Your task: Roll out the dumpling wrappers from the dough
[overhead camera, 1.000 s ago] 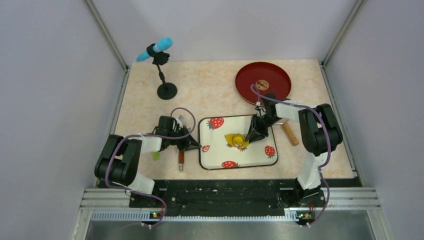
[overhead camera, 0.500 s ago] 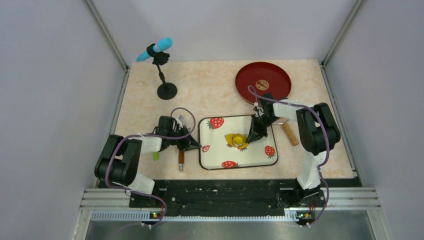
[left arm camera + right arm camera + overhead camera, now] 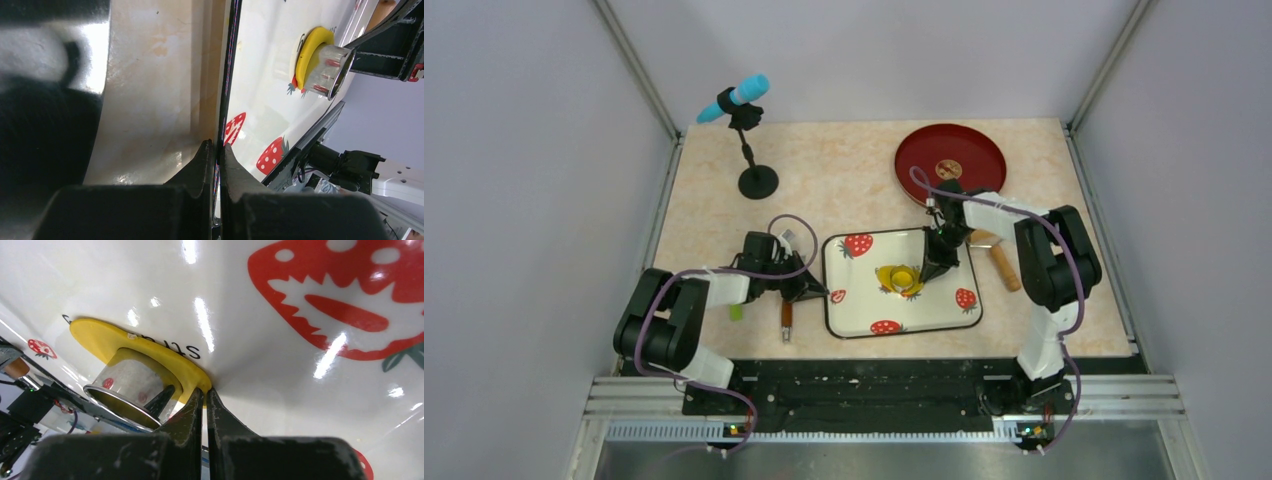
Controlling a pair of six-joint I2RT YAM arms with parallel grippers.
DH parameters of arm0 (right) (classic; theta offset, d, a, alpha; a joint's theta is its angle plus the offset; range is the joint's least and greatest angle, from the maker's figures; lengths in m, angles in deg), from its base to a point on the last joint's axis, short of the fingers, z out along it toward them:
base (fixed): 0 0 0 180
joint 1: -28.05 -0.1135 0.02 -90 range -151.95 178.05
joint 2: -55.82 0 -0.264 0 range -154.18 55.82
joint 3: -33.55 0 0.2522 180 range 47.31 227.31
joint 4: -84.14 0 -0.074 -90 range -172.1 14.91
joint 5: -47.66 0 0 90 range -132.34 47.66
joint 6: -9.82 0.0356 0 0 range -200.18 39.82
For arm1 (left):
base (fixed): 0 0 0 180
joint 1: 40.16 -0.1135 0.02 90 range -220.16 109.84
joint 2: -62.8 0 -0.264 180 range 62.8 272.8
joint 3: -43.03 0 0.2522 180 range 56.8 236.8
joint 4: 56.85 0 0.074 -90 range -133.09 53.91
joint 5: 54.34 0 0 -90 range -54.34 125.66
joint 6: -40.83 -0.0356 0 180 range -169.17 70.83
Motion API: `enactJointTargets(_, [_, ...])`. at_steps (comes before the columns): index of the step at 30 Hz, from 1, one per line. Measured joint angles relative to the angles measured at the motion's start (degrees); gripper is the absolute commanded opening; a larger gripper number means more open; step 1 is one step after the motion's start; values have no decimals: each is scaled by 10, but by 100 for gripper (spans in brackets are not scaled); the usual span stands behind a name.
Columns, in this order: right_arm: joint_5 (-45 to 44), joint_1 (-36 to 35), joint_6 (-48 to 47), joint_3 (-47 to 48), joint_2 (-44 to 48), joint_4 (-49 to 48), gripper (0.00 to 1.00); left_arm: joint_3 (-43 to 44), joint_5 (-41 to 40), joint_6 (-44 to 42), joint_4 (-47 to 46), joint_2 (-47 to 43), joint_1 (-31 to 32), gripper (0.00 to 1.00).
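The yellow dough [image 3: 890, 277] lies as a flat patch on the white strawberry tray [image 3: 864, 315], with a small metal ring [image 3: 905, 277] standing on it. My left gripper [image 3: 821, 294] is shut on the tray's left rim [image 3: 226, 95]; the left wrist view also shows the dough [image 3: 311, 46] and the ring [image 3: 330, 70]. My right gripper [image 3: 923, 273] is shut, and its tips [image 3: 205, 390] touch the near edge of the dough [image 3: 145, 345] beside the ring [image 3: 125, 382]. No separate round wrapper shows.
A wooden roller [image 3: 1003, 267] lies just right of the tray. A red plate [image 3: 951, 165] sits at the back right. A microphone on a stand [image 3: 750, 150] is at the back left. A brown-handled tool [image 3: 786, 320] lies left of the tray.
My right arm's wrist has swung a little left and back, while its tips stay at the dough's edge. The left arm, tray and ring have not visibly moved.
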Motion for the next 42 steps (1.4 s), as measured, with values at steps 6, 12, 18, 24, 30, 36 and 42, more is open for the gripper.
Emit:
enactJointTargets(6, [-25,-1,-7,13,0,12,0,0,1,1,-6,4,3,0])
enactJointTargets(12, [-48,-1,-13,30,0,23,0,0,-1,0,-7,4,5,0])
enactJointTargets(18, [-70,-1,-16,46,0,28,0,0,-1,0,-7,4,5,0])
enactJointTargets(24, [-90,0,-23,62,0,35,0,0,-1,0,-7,4,5,0])
enactJointTargets(30, [-101,0,-29,96,-8,42,0,0,-1,0,-7,4,5,0])
enactJointTargets(36, [-98,0,-35,147,-37,55,0,0,-1,0,-7,4,5,0])
enactJointTargets(42, [-83,-4,-39,180,-56,71,0,0,-1,0,-7,4,5,0])
